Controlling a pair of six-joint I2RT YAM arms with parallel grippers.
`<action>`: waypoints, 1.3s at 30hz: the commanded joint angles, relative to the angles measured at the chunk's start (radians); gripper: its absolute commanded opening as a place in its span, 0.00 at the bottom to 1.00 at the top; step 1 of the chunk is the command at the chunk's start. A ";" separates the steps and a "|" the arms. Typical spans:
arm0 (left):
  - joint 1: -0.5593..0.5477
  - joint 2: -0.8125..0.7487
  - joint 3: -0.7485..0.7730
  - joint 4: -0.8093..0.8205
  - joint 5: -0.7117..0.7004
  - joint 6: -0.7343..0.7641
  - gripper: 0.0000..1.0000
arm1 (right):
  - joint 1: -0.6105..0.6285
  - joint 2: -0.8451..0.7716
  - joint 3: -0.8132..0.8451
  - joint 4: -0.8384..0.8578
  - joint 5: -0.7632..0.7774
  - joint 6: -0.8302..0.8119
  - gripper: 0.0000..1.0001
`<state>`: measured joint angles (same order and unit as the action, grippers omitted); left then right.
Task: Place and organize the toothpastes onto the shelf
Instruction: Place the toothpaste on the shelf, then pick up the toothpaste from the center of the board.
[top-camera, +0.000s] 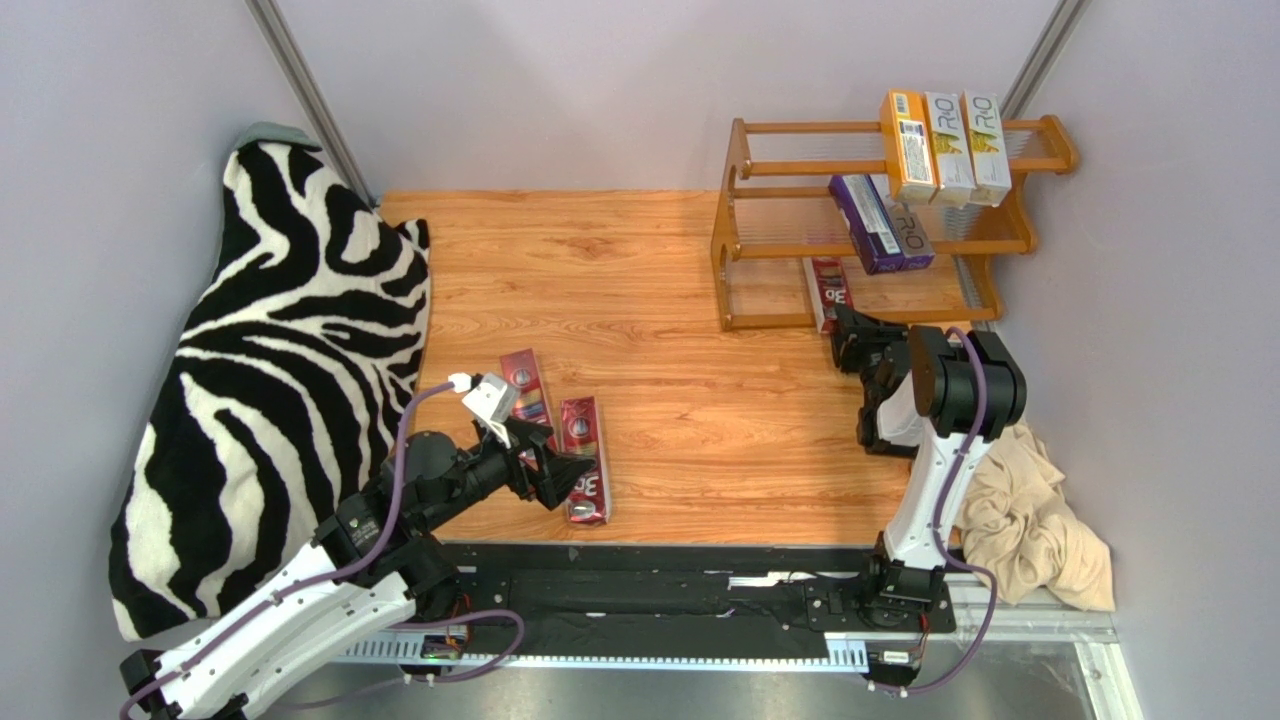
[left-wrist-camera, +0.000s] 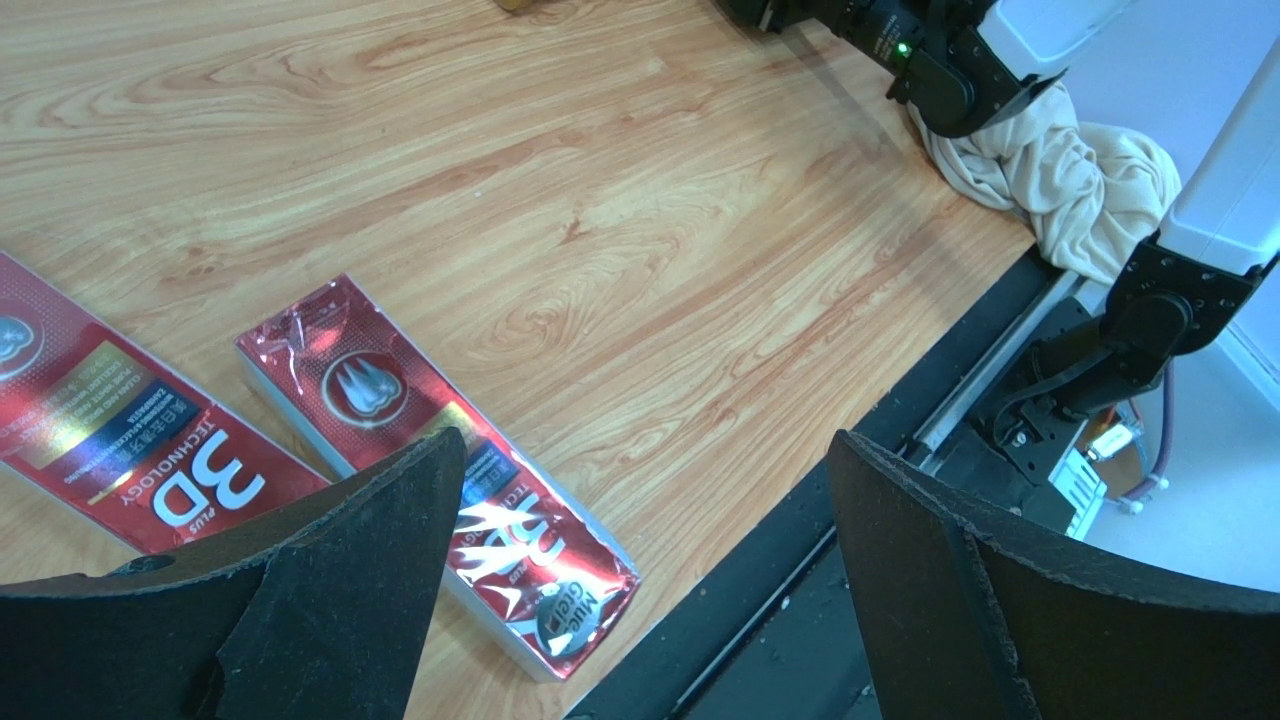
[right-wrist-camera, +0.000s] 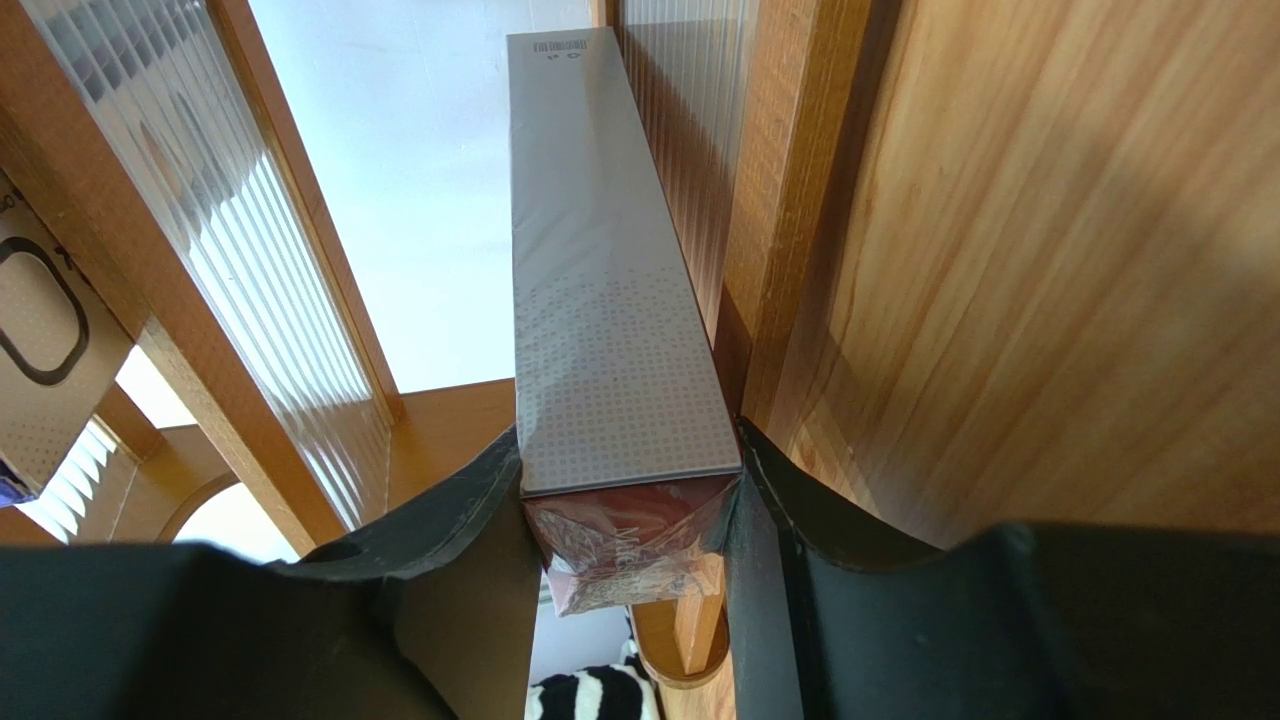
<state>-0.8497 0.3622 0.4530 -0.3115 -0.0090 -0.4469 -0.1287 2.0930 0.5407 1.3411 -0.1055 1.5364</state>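
Wood-grain tabletop (top-camera: 676, 345); only the right wrist view shows right fingers (right-wrist-camera: 451, 533) clamping a toothpaste carton (right-wrist-camera: 609, 330) (left fingers (left-wrist-camera: 331, 585) gape wide).

From above, the held red carton (top-camera: 825, 290) is lying partly concealed beneath the middle tier of the shelf (top-camera: 751, 225), and the right gripper (top-camera: 845, 327) is masking its near end. In the right wrist view its small print is showing too faint to read. In the left wrist view the frame edge is cutting off the far-left red carton (left-wrist-camera: 105, 428), while a finger (left-wrist-camera: 301, 600) of the left gripper (left-wrist-camera: 646, 458) is covering the near side of the second red carton (left-wrist-camera: 376, 398).
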 joint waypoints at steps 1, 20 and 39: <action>-0.002 -0.011 0.000 0.008 0.001 0.010 0.99 | 0.020 0.021 0.018 0.072 0.003 -0.044 0.43; -0.002 -0.032 -0.007 0.000 0.003 -0.001 0.99 | 0.021 0.006 -0.123 0.150 -0.031 -0.071 0.89; 0.000 0.035 0.048 -0.078 -0.042 -0.076 0.99 | 0.021 -0.186 -0.395 0.129 -0.134 -0.167 0.92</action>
<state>-0.8497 0.3416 0.4500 -0.3408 -0.0101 -0.4763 -0.1123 1.9396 0.2214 1.4734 -0.1867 1.4883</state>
